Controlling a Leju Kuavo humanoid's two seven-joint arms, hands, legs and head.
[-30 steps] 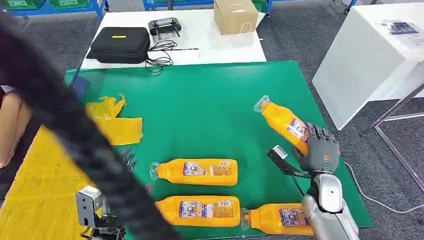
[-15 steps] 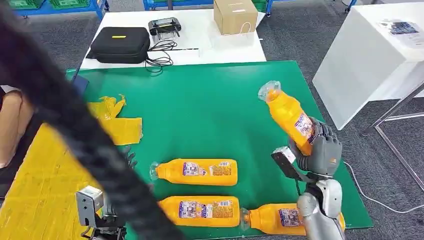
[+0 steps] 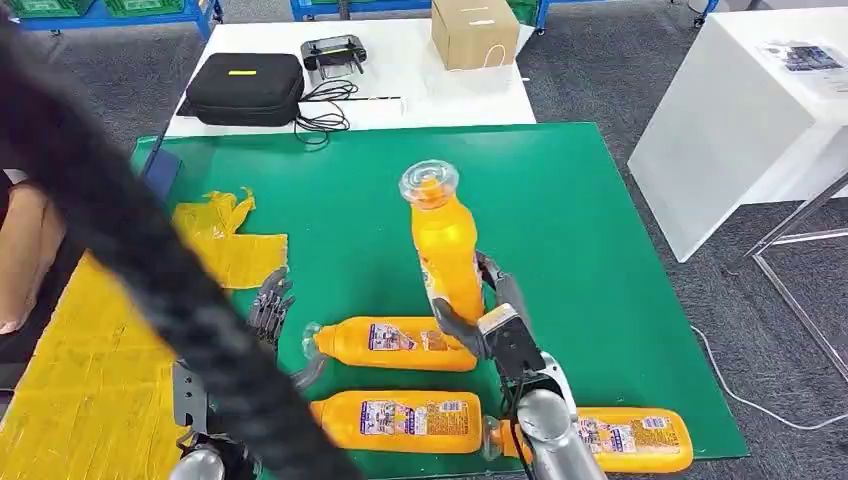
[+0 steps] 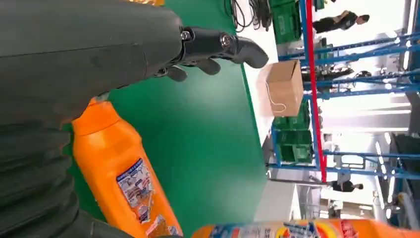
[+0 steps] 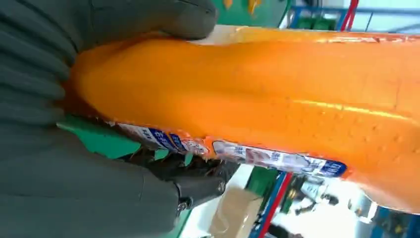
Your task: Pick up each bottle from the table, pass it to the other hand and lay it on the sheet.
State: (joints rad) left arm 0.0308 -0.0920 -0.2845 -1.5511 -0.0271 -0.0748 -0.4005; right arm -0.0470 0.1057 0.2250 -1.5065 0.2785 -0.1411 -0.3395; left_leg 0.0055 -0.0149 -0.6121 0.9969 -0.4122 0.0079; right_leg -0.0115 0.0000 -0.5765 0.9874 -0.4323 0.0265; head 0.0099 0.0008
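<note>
Closest to you, two orange bottles lie on their sides along the near edge of the green mat [image 3: 560,190] — one bottle on the left [image 3: 395,421] and one on the right [image 3: 625,438], its neck end tucked behind your right forearm. Just past them a third lying bottle [image 3: 395,343] sits with its clear cap pointing toward your left hand [image 3: 272,305]. That left hand hovers right beside that cap with its fingers spread and nothing in them; in the left wrist view the dark fingers [image 4: 218,44] stretch out over bare green mat with the bottle's shoulder just below. Your right hand [image 3: 480,318] is wrapped around the lower body of the fourth bottle [image 3: 446,250], which it holds up off the mat, nearly upright with the cap on top and leaning a touch to the left. The right wrist view backs that up — thumb and fingers clamped on the orange body from both sides. Off to the left, the yellow sheet [image 3: 70,370] covers the near-left corner, and a crumpled yellow bag [image 3: 225,240] lies on the mat beside it. A thick black cable [image 3: 110,220] cuts diagonally across the left of the head view, blurred. Further back on the white table [image 3: 420,85] there's a black case [image 3: 245,88], a controller [image 3: 333,52] with its cord, and a cardboard box [image 3: 473,30].
</note>
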